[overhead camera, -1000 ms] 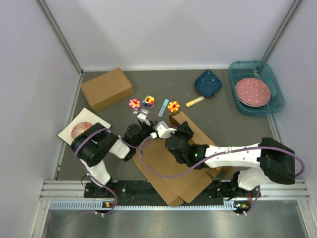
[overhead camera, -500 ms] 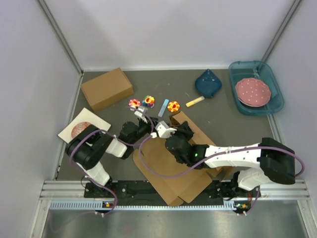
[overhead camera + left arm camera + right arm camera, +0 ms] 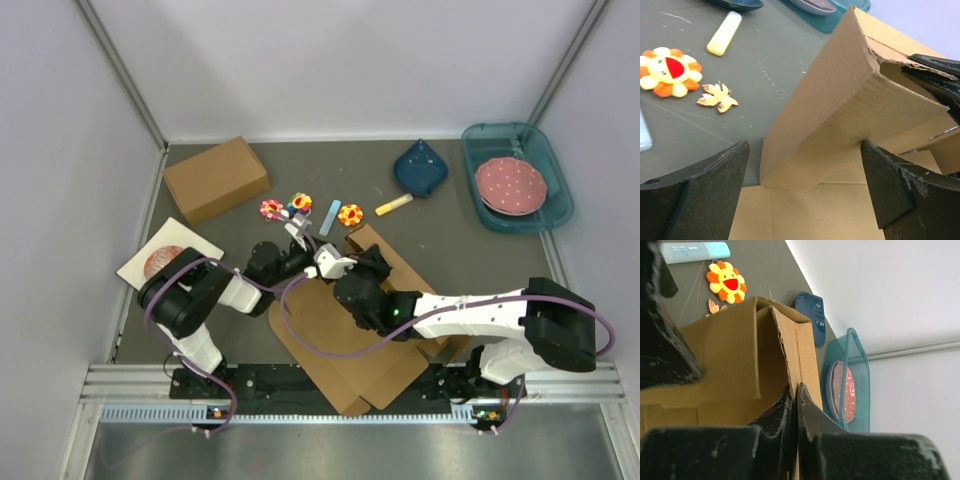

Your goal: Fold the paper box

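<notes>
The left gripper [image 3: 297, 229] swings back to the paper box [image 3: 350, 372] in the middle of the table [image 3: 450, 215], fingers wide apart, while the right gripper [image 3: 796, 404] pinches a flap tight to hold it up.

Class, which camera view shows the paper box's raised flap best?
Left wrist: the raised flap of the paper box fills the middle of the frame, corrugated edge clear. Right wrist shows it partly hidden. Top external shows only a narrow strip beside the arms.

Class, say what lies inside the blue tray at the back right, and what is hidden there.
A pink dotted plate lies inside the tray. The plate covers most of the floor, so anything beneath it cannot be seen.
</notes>
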Robot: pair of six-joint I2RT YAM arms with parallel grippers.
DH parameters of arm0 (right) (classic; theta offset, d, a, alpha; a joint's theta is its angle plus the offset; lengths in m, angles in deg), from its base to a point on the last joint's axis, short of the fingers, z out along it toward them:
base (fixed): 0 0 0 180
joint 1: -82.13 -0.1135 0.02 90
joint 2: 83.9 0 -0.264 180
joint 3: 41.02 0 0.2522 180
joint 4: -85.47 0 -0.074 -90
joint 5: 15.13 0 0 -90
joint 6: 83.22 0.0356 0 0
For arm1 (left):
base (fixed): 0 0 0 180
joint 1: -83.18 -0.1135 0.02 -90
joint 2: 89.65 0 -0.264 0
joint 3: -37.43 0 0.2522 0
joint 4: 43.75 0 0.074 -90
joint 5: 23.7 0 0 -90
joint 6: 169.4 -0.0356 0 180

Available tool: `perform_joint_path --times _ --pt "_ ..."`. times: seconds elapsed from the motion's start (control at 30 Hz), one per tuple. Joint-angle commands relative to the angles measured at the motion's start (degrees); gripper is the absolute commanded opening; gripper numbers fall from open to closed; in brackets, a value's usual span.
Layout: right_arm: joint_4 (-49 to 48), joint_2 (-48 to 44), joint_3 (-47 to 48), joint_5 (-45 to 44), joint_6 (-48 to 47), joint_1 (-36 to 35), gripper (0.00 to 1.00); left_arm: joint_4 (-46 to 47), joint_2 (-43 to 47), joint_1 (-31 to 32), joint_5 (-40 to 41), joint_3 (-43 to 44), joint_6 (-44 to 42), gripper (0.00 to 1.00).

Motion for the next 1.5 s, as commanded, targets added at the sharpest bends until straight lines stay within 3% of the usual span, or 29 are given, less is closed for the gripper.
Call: perform_joint_path --times 0.0,0.47,0.57,0.7,0.73,0.83,0.93,1.0,1.07,1.1,1.13,1.17,1.2,1.27,1.47 --pt "9.87 3.73 -3.83 14.06 9.28 -1.01 0.0 22.57 -1.86 1.26 -0.52 4.33 -1.1 0.99" --pt "10.93 4.44 -2.95 16.26 10.78 -1.1 0.0 22.57 -5.65 3.8 9.84 6.97 -13.48 0.99" --pt "10.93 4.35 -2.95 16.52 10.95 -1.01 0.0 22.57 -5.64 5.3 14.41 6.36 -18.05 0.93" --pt "10.93 4.35 -2.86 16.44 11.04 -1.1 0.0 22.48 -4.95 5.57 18.89 4.78 -19.64 0.75" --pt "11.01 4.35 -2.77 16.52 10.96 -1.01 0.0 22.48 -4.77 5.57 19.25 4.51 -20.16 0.64" --pt "10.93 4.35 -2.77 16.52 11.04 -1.01 0.0 22.57 -3.8 5.66 20.66 3.63 -21.22 0.42" --pt "10.75 4.44 -2.6 16.7 11.13 -1.01 0.0 22.57 -2.92 5.66 21.28 3.1 -21.93 0.25" --pt "10.75 4.7 -2.42 16.96 11.22 -1.01 0.0 22.57 -2.39 5.66 21.19 3.01 -22.1 0.2" --pt "10.58 4.96 -2.33 17.05 11.31 -1.01 0.0 22.57 -2.13 5.66 21.19 3.01 -22.1 0.22" --pt "10.49 5.05 -2.24 17.14 11.31 -1.01 0.0 22.57 -2.13 5.66 21.28 3.1 -21.93 0.29" --pt "10.57 5.14 -2.16 17.22 11.31 -1.01 0.0 22.48 -2.13 5.66 21.1 3.19 -21.75 0.37" --pt "10.4 5.14 -2.16 17.14 11.31 -1.1 0.0 22.48 -2.22 5.66 20.93 3.36 -21.67 0.58" --pt "10.4 5.23 -2.24 17.31 11.22 -1.01 0.0 22.48 -2.3 5.66 21.01 3.54 -21.4 0.64" --pt "10.4 5.14 -2.07 17.31 11.31 -1.01 0.0 22.48 -1.61 5.66 20.93 3.54 -21.05 0.72" --pt "10.22 5.14 -2.15 17.23 11.31 -1.01 0.0 22.48 2.34 5.66 18.82 2.4 -21.22 0.81"
